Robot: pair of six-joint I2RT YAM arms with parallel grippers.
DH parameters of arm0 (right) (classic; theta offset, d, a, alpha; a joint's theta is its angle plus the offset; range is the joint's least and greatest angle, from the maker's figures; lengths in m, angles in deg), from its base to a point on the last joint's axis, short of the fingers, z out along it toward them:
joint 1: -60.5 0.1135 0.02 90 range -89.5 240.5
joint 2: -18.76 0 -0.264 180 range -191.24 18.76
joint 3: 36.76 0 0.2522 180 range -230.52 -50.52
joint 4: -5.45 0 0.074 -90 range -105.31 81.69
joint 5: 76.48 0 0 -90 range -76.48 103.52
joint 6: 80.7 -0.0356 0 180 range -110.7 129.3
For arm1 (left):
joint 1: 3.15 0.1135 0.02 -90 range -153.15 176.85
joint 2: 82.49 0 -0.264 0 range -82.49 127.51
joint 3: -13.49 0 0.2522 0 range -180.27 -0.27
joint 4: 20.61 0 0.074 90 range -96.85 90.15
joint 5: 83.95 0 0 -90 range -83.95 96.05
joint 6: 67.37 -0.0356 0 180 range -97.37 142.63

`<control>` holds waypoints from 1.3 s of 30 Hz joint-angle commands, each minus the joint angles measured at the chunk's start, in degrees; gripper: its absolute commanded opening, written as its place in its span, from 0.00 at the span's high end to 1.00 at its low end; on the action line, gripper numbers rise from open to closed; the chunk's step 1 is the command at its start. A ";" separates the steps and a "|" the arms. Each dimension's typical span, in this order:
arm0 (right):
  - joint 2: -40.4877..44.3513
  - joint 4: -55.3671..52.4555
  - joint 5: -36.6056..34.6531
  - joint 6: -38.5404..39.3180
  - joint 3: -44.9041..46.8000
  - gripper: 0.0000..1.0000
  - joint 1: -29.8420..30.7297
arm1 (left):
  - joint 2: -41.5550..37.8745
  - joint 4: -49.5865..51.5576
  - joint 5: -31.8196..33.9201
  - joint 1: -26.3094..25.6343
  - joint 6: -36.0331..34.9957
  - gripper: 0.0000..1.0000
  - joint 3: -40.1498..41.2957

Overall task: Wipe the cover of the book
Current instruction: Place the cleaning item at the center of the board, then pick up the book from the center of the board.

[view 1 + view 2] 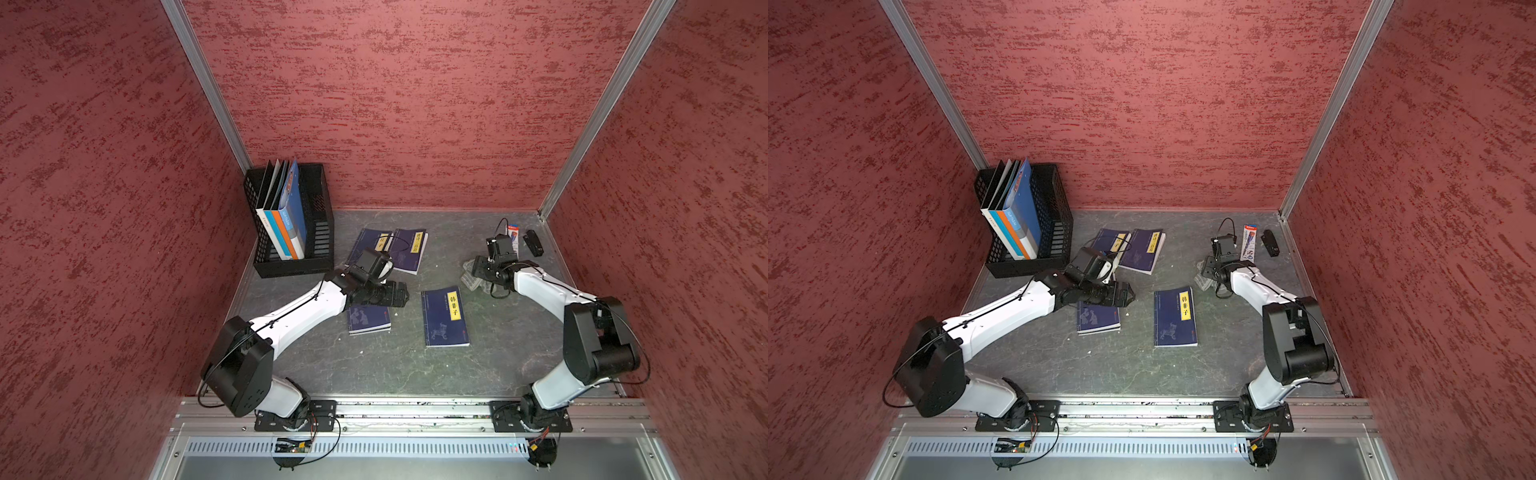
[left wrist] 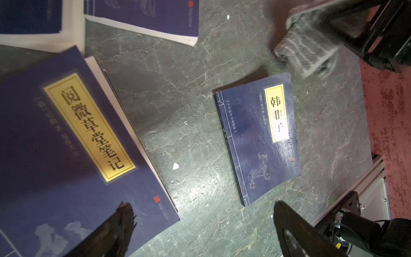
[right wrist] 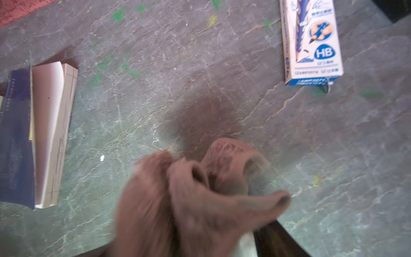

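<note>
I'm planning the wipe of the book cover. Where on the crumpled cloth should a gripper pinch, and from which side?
Probably one of the raised folds on top of the cloth, coming straight down from above. It lies bunched on the table, and its ridges stand up enough for jaws to close across. Its outer edges sit low and offer little to catch.

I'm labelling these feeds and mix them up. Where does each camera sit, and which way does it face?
Top views: high over the front, looking down on the table, left arm, right arm, yellow-labelled book and cloth.
Left wrist: on the left arm, facing across the table at that book; its open fingers show.
Right wrist: on the right arm, facing down at the cloth and pencil box; one finger shows.
Shared: all show the cloth.
</note>
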State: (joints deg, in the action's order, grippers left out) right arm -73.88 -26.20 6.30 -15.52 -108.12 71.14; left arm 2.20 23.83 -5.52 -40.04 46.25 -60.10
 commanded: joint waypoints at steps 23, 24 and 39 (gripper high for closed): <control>15.79 -4.39 4.50 -8.75 14.58 0.33 17.06 | 9.92 -10.36 -0.46 -7.05 6.53 0.01 -1.50; 16.23 -4.38 4.54 -9.18 15.50 0.34 17.29 | 10.17 -11.02 -0.79 -7.22 7.01 0.02 -1.32; 15.91 -1.47 6.29 -11.22 24.05 0.63 18.44 | 16.64 -15.30 -2.33 -10.66 12.01 0.07 -2.31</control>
State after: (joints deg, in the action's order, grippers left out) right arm -58.06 -29.07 11.70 -26.34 -84.49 89.08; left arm 18.68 11.00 -7.19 -50.64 56.81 -61.13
